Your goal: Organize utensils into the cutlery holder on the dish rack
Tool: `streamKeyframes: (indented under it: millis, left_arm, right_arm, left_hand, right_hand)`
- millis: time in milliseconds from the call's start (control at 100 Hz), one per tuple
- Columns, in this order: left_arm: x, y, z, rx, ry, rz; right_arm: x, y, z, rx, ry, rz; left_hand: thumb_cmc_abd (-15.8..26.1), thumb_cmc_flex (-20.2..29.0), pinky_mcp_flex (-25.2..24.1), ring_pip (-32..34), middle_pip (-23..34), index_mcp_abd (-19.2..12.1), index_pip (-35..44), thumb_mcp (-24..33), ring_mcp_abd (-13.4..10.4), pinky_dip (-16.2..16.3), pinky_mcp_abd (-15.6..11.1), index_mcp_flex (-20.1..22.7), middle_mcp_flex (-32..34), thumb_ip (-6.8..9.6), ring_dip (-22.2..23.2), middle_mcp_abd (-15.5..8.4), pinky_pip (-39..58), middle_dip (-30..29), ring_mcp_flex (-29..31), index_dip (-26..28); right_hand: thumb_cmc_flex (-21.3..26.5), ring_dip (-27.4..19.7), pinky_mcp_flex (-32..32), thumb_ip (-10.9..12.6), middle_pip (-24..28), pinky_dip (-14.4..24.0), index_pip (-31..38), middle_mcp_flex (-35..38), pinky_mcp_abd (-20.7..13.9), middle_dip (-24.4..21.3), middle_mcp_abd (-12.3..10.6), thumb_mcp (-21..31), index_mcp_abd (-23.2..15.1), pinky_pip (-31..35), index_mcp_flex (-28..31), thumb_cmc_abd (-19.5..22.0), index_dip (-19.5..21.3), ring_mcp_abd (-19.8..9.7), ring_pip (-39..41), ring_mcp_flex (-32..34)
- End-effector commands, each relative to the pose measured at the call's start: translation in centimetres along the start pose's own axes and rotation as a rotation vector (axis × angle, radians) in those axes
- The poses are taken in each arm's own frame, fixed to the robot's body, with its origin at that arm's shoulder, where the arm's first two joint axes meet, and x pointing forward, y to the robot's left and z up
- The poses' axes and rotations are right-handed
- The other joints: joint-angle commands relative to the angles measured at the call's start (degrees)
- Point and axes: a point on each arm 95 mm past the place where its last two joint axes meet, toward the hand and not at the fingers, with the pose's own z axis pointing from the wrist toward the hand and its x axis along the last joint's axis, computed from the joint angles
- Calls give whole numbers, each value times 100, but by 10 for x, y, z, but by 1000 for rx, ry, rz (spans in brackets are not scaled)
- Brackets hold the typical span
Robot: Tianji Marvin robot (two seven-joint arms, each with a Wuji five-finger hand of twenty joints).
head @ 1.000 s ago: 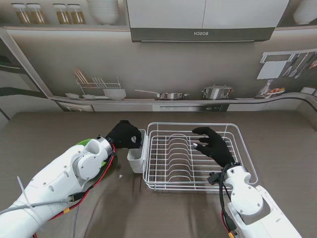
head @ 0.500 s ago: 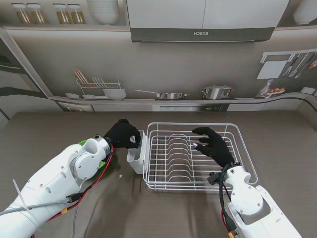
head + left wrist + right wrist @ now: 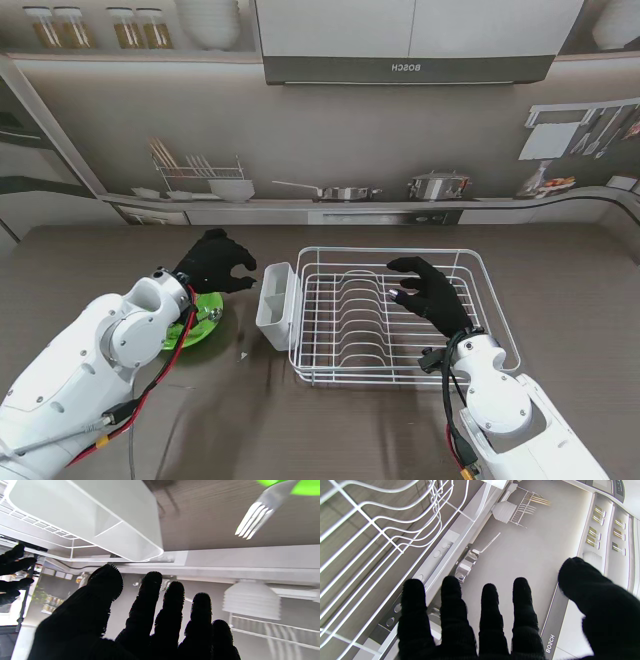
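Cutlery holder (image 3: 274,303): white plastic box, oblong, open at the top, hung on the left outer side of the dish rack; an inner wall divides it into compartments, seen in the left wrist view (image 3: 100,522); nothing shows inside the part in view.

Dish rack (image 3: 400,312): white wire, rectangular, with a row of curved plate slots along its middle; it stands on the brown wood-grain table (image 3: 560,290), right of centre; no dishes stand in it; its wires cross the right wrist view (image 3: 382,530).

Fork (image 3: 257,517): silver metal, four tines, its handle end lying over a bright green plate (image 3: 297,486); the tines jut past the plate rim over the table; in the stand's view the fork cannot be made out on the plate.

Green plate (image 3: 200,322): round, bright green, on the table left of the cutlery holder and apart from it, partly hidden by the left forearm.

Left hand (image 3: 212,263): black glove, fingers spread and holding nothing; it hovers over the far edge of the green plate, left of the cutlery holder, not touching it; fingers (image 3: 147,600) point toward the back wall.

Right hand (image 3: 428,292): black glove, fingers apart, holding nothing; it hovers over the right half of the dish rack; fingers (image 3: 490,610) extended, thumb held wide.
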Motion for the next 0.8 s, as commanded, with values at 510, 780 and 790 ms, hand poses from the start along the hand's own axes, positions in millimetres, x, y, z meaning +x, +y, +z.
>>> streamKeyframes:
  millis: [510, 780, 790]
  left_arm:
    - [-51, 8, -26, -97, -140, 16]
    - [-69, 19, -28, -120, -194, -5]
    - [-70, 19, -28, -120, -196, -7]
  right_arm:
    - [0, -6, -1, 26, -5, 2]
    - [-1, -7, -1, 28, -10, 1]
    - [-1, -7, -1, 29, -10, 1]
  left_hand:
    - [244, -22, 215, -470, -329, 55, -675, -52, -9, 153, 46, -1124, -559, 164, -251, 148, -1206, -592, -340, -833]
    - [278, 4, 229, -534, -381, 98, -726, -71, 2, 282, 50, -1216, -650, 173, -278, 150, -1378, -650, -403, -911]
    - [280, 12, 219, -538, -385, 103, -738, -69, -3, 285, 47, -1242, -657, 174, -280, 151, -1385, -653, -411, -917]
  right_hand:
    - [-114, 54, 0, 106, -62, 115, -79, 63, -49, -75, -10, -68, -22, -126, 42, 86, -108, -85, 32, 112]
    - [-111, 57, 1, 107, -59, 123, -80, 74, -49, -73, -4, -67, -18, -133, 41, 82, -109, -82, 35, 119]
    - [-111, 56, 1, 107, -59, 123, -81, 74, -49, -73, -7, -67, -18, -134, 40, 80, -109, -71, 34, 115]
